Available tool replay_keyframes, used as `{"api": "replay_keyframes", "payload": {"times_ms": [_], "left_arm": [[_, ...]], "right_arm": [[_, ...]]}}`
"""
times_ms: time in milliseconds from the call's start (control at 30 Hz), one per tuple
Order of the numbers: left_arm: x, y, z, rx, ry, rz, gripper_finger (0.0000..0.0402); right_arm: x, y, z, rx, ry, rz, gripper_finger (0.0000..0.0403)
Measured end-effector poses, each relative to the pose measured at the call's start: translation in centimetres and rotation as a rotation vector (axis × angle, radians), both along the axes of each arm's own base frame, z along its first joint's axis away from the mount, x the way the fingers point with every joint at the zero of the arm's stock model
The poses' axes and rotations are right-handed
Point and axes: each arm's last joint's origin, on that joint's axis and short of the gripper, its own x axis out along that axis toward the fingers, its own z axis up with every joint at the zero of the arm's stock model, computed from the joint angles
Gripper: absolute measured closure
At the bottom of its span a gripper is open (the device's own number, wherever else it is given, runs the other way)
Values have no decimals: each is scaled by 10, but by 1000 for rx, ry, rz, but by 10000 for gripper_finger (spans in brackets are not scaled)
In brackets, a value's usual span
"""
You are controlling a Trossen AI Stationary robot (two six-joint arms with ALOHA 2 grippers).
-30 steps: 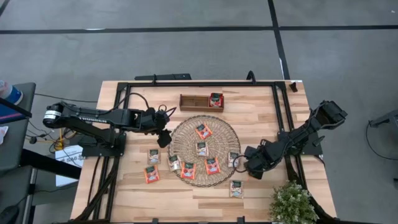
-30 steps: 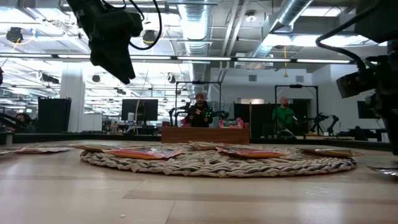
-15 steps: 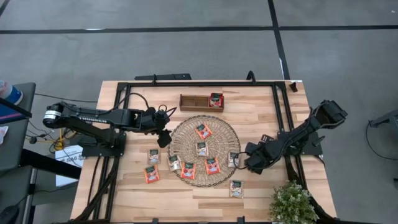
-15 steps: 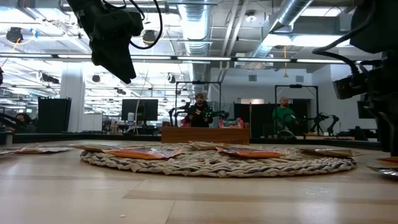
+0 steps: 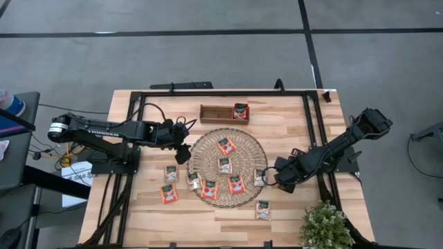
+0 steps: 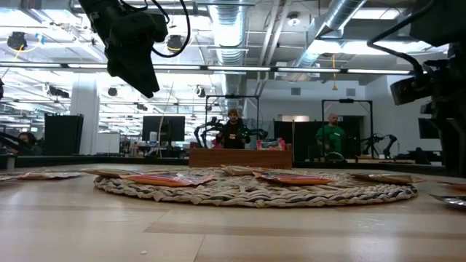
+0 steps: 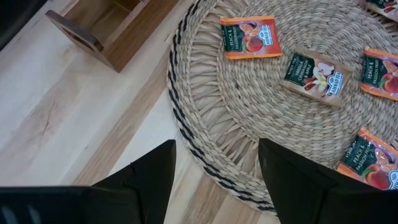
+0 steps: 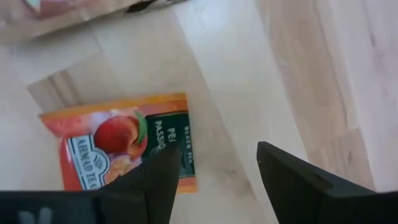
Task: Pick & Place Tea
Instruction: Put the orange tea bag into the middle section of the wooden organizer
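The right gripper (image 5: 277, 181) hangs low over an orange peach tea sachet (image 8: 127, 147) on the bare table (image 5: 291, 131) just off the woven mat (image 5: 246, 142), jaws spread and empty, likely lining up. The left gripper (image 5: 183, 153) waits, jaws wide, at the mat's other edge.

Tea sachets (image 5: 225, 165), small flat squares, all lying flat. Six on the woven mat (image 5: 257, 151): orange one (image 5: 226, 146) toward the tray side, pale one at centre, two orange at the near edge, one pale at each side. One red-topped sachet (image 5: 240, 111) in the wooden tray (image 5: 214, 113), right-end compartment. Two left of the mat on the counter (image 5: 291, 131), one by the mat's right rim (image 5: 259, 177), another pale one (image 5: 263, 209) nearer the front.
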Motion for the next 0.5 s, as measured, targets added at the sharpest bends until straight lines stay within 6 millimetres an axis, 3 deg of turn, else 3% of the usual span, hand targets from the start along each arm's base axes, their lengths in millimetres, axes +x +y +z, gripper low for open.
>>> {"api": "replay_keyframes", "payload": {"times_ms": [500], "left_arm": [[1,0,0,0,-8,0,179]], "right_arm": [[3,-2,-23,49,14,0,184]]}}
